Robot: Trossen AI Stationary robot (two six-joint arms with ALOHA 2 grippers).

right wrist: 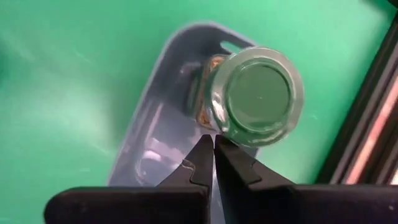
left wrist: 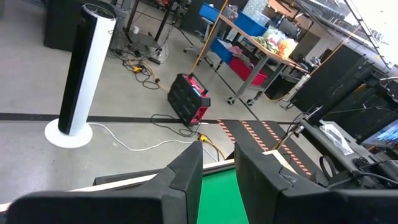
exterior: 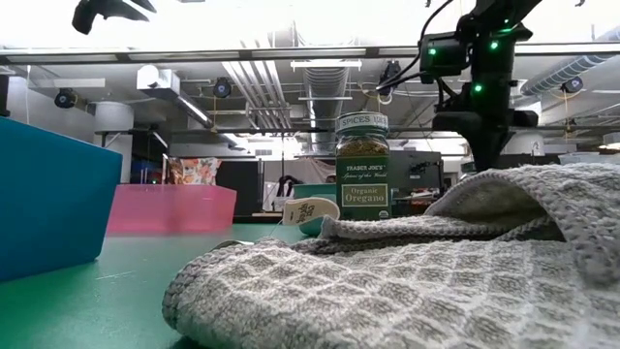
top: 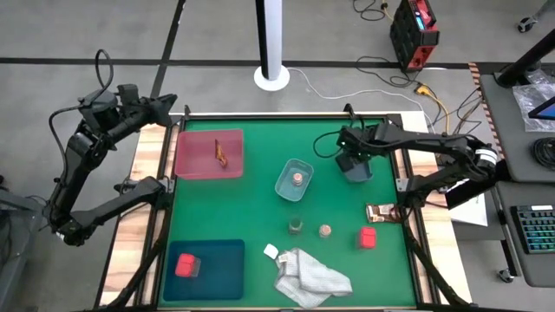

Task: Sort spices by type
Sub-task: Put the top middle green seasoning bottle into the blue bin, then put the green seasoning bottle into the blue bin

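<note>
Even overhead light, blurred near cloth [exterior: 407, 281]

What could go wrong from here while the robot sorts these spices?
1. The right gripper, shut, sits right beside the green jar in the bluish tub; a careless move could knock that jar.
2. The oregano jar and the tan-topped jar stand close together on the table, so grasping one might topple the other.
3. The cloth lies near both and could snag a descending finger.

"Trader Joe's Organic Oregano" on jar [exterior: 362, 165]
</note>
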